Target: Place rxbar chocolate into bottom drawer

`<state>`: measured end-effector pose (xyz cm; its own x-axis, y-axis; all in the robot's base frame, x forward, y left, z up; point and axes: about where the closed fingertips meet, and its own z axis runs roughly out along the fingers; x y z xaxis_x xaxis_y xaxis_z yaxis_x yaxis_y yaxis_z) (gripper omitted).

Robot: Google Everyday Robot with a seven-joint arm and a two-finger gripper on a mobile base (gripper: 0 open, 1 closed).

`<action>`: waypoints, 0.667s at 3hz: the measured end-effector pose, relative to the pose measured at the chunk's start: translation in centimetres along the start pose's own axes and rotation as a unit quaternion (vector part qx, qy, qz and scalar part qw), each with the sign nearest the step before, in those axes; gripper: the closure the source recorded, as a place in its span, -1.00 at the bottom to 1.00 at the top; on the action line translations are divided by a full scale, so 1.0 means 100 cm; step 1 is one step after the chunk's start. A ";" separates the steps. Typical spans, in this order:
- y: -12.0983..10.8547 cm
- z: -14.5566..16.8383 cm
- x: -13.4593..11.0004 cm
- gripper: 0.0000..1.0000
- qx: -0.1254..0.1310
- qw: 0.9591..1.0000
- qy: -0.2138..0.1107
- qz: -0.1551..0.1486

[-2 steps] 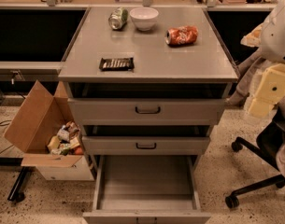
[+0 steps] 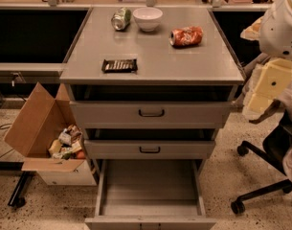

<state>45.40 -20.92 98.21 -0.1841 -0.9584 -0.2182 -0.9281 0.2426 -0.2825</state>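
Observation:
The rxbar chocolate (image 2: 119,65) is a flat dark bar with pale stripes. It lies on the grey cabinet top (image 2: 155,56), near the front left edge. The bottom drawer (image 2: 150,186) is pulled fully out below, and its plain grey inside holds nothing. My arm comes in at the right edge, and my gripper (image 2: 267,87) shows there as a pale cream block. It hangs beside the cabinet's right front corner, well to the right of the bar and apart from it. It holds nothing that I can see.
A green can (image 2: 121,18), a white bowl (image 2: 147,18) and a crushed orange can (image 2: 186,36) stand at the back of the top. The two upper drawers (image 2: 151,113) are slightly ajar. A cardboard box of snacks (image 2: 45,133) sits on the floor at left, an office chair base (image 2: 260,186) at right.

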 end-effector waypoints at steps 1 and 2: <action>-0.036 0.011 -0.032 -1.00 0.014 0.999 -0.042 -0.032; -0.063 0.038 -0.071 -1.00 0.007 0.994 -0.099 -0.050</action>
<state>53.79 -15.10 97.98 -0.0231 -0.9296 -0.3680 -0.9337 0.1516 -0.3244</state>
